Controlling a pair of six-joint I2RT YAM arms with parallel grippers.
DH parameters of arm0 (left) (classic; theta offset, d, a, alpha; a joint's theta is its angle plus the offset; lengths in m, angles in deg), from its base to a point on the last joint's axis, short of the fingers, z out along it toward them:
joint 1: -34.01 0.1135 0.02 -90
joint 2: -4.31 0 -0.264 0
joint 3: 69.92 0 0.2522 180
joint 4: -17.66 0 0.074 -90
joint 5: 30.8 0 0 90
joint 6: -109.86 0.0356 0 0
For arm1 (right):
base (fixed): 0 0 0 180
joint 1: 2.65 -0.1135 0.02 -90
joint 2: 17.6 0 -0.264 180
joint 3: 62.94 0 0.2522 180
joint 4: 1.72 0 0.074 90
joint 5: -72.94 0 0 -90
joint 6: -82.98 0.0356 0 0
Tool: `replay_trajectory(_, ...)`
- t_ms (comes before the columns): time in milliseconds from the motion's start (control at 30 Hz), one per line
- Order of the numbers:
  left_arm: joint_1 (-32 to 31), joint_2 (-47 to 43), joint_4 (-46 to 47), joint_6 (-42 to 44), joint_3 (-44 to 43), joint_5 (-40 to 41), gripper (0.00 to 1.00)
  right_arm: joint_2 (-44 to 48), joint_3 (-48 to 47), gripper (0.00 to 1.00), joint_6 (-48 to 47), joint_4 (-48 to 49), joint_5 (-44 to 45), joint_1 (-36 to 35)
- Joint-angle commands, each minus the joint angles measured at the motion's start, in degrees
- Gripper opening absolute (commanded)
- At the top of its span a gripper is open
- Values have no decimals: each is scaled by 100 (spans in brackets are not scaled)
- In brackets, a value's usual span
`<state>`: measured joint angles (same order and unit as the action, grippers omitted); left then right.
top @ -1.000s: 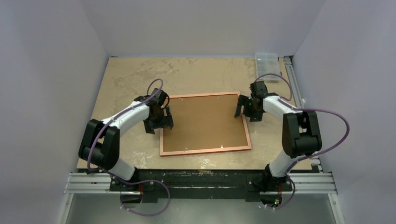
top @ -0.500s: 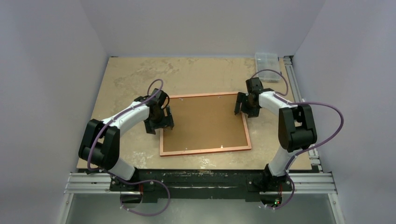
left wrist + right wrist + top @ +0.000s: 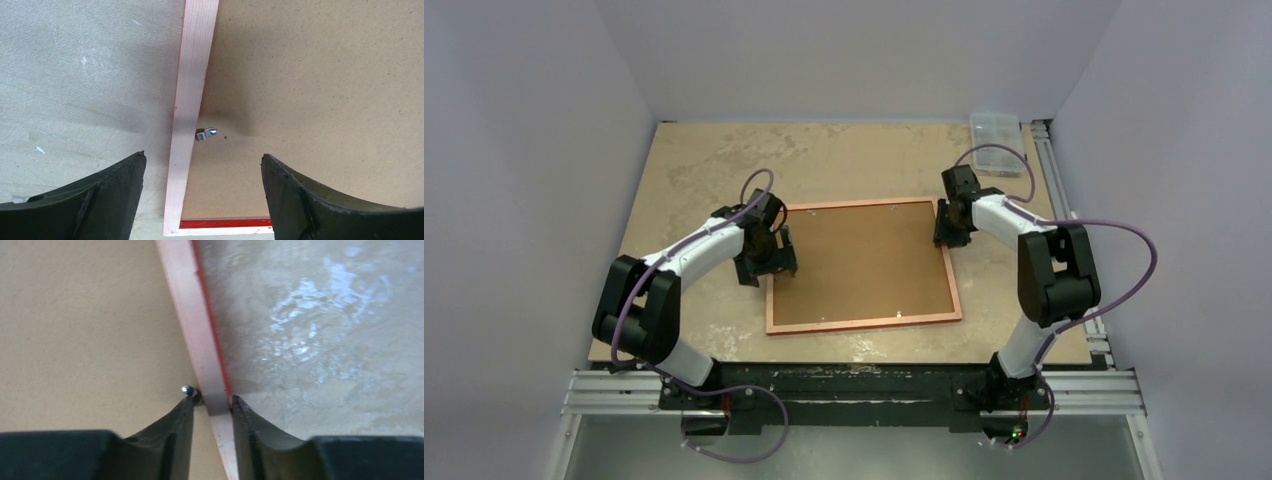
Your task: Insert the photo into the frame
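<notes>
The frame [image 3: 864, 323] lies back-up mid-table, the backing board [image 3: 859, 265] set in it. At its 2 o'clock the right gripper [image 3: 212, 407] pinches the thin rail. At 9 o'clock the left gripper [image 3: 202, 157] hangs wide open astride the rail.

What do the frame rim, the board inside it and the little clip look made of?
The frame rim: likely painted wood, matte copper-pink, red edge. The board: probably hardboard, matte brown, finely speckled. The clip: metal, shiny silver glint.
</notes>
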<state>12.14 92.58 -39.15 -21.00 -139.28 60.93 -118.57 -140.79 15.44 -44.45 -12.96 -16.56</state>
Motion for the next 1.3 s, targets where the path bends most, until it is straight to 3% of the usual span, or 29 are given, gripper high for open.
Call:
replay_trajectory(0,17,-8,132,96,20,-63,82,-116,-49,19,-57,-223,292,-24)
replay_trajectory(133,16,-20,177,96,76,-101,82,-125,-55,0,-57,-222,318,-23)
replay_trajectory(433,18,-70,225,117,117,-147,82,84,52,0,-115,-98,-127,-23)
replay_trajectory(500,17,-97,228,135,117,-147,82,235,110,8,-83,-47,-363,-16)
replay_trajectory(633,20,-142,277,171,126,-340,82,593,347,53,-33,73,-686,-15)
replay_trajectory(700,17,-150,255,187,114,-358,82,801,541,63,-3,123,-828,-15)
replay_trajectory(767,20,-192,140,207,89,-215,82,953,744,66,21,133,-882,-11)
replay_trajectory(967,-47,-775,-270,294,95,464,82,1379,1314,60,56,-151,-723,-19)
replay_trajectory(1100,-415,-1450,-324,490,157,857,83,1732,1687,45,102,-281,-930,-46)
replay_trajectory(1267,-1408,-2015,-280,796,42,1233,88,1955,1850,29,105,-432,-1001,-108)
